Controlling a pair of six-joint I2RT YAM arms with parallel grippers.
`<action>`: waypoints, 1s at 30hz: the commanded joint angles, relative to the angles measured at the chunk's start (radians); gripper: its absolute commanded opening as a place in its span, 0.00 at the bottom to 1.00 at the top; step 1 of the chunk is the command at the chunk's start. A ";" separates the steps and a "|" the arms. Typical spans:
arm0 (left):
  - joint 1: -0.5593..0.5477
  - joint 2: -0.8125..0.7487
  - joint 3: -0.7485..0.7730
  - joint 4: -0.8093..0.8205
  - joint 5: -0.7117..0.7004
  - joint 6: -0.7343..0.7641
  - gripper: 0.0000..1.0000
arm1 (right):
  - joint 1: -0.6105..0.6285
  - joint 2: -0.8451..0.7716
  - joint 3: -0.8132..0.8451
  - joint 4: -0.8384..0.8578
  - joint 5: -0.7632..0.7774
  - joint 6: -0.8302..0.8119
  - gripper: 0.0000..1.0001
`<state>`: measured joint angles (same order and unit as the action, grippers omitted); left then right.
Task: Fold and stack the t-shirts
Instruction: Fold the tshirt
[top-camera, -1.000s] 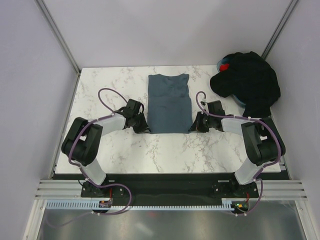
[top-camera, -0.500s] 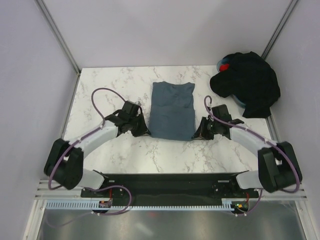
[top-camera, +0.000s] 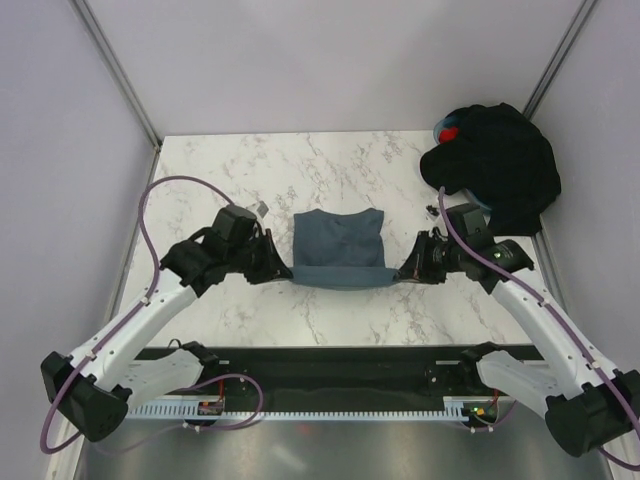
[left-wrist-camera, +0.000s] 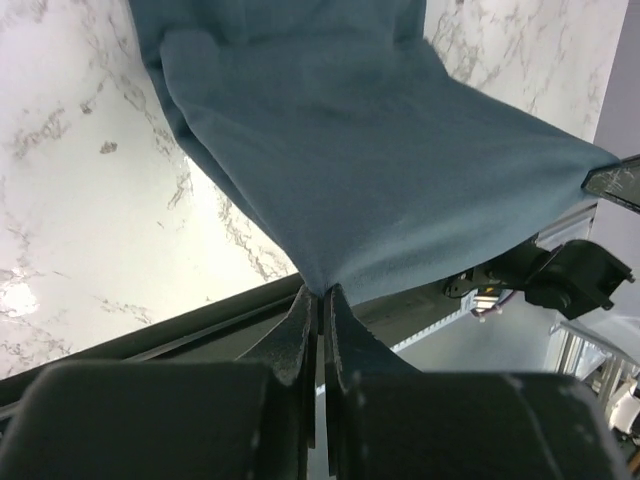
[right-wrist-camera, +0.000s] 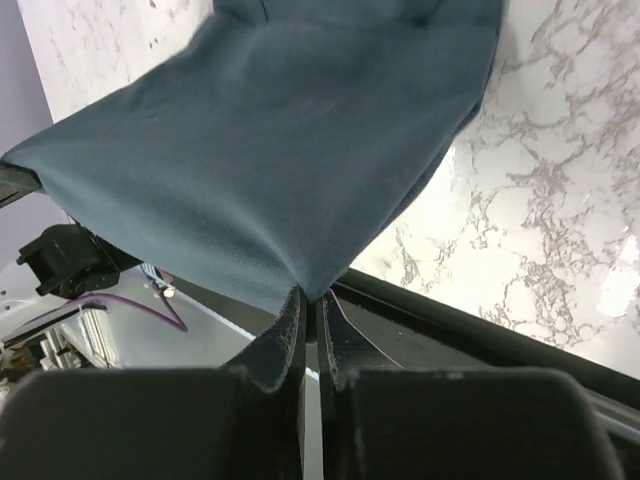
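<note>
- The slate blue-grey t-shirt (top-camera: 340, 240) stretches between the two grippers at mid-table, its near edge lifted and its far part lying on the marble table (top-camera: 220, 170)
- Left gripper (left-wrist-camera: 320, 297) — fingers pinched tight on the near edge's left corner
- Right gripper (right-wrist-camera: 310, 297) — clamped likewise on the right corner
- The black t-shirts (top-camera: 495, 170) lie heaped at the far right corner, well apart from both grippers

Both arms are seen reaching forward from their bases, elbows spread wide to either side and wrists angled inward. The left end effector (top-camera: 284, 272) and the right end effector (top-camera: 404, 275) are turned toward each other, each with its jaws pressed tight on a near corner of the blue-grey t-shirt (top-camera: 340, 245).
</note>
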<state>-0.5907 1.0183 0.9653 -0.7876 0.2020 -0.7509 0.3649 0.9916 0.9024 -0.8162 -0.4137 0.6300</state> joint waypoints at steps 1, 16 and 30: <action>0.006 0.057 0.116 -0.090 -0.087 0.022 0.04 | -0.001 0.059 0.124 -0.100 0.094 -0.042 0.00; 0.150 0.442 0.427 -0.067 -0.119 0.145 0.04 | -0.084 0.490 0.521 -0.097 0.200 -0.193 0.00; 0.301 0.870 0.734 -0.059 -0.049 0.232 0.04 | -0.135 0.982 0.883 -0.067 0.187 -0.204 0.00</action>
<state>-0.3298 1.8156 1.6123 -0.8349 0.1650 -0.5892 0.2615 1.8858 1.6829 -0.8825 -0.2722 0.4454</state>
